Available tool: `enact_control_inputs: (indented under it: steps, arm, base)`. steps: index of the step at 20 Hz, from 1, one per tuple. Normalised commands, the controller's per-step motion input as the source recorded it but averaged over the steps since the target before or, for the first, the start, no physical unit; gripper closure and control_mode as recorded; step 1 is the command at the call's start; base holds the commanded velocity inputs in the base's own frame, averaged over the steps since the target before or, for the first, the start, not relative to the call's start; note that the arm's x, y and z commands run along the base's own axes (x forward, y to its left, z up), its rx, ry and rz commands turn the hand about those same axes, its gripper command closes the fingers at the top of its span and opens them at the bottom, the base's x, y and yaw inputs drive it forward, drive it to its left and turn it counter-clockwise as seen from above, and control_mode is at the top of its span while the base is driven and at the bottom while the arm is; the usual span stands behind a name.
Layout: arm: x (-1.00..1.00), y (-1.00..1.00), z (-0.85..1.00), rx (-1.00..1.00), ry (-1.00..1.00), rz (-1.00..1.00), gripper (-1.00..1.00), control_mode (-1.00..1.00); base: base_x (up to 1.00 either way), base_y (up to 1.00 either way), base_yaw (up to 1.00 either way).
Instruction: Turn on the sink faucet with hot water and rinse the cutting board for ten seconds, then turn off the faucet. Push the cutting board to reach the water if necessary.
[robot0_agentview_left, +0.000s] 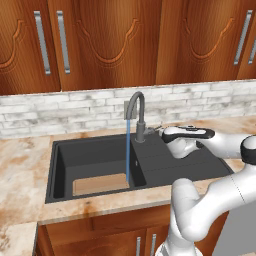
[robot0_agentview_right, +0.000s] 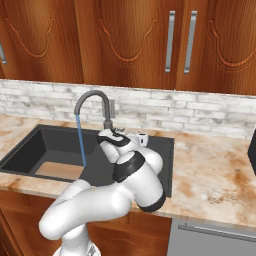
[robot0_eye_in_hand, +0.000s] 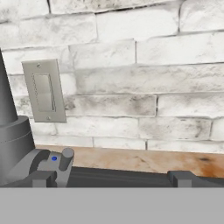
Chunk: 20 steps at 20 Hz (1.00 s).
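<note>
The dark grey sink faucet stands behind the black sink. Water runs as a thin blue stream from the spout. It lands at the right end of the tan cutting board, which lies flat in the basin. My gripper is open, just right of the faucet base and level with it. In the hand view the small side lever stands close above my left fingertip, apart from it.
A ribbed drainboard lies right of the basin, under my hand. A grey switch plate sits on the white brick wall behind the faucet. Marble counter surrounds the sink, with wooden cabinets above.
</note>
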Motion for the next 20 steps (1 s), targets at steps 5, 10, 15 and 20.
enact_control_inputs:
  steps: [5,10,15,20]
  arm:
    - [0.0,0.0,0.0,0.0,0.0,0.0,-1.0,-1.0]
    - [0.0,0.0,0.0,0.0,0.0,0.0,-1.0,-1.0]
    - [0.0,0.0,0.0,0.0,0.0,0.0,-1.0,-1.0]
    - [0.0,0.0,0.0,0.0,0.0,0.0,-1.0,-1.0]
  base:
    - [0.0,0.0,0.0]
    - [0.0,0.0,0.0]
    - [0.0,0.0,0.0]
    - [0.0,0.0,0.0]
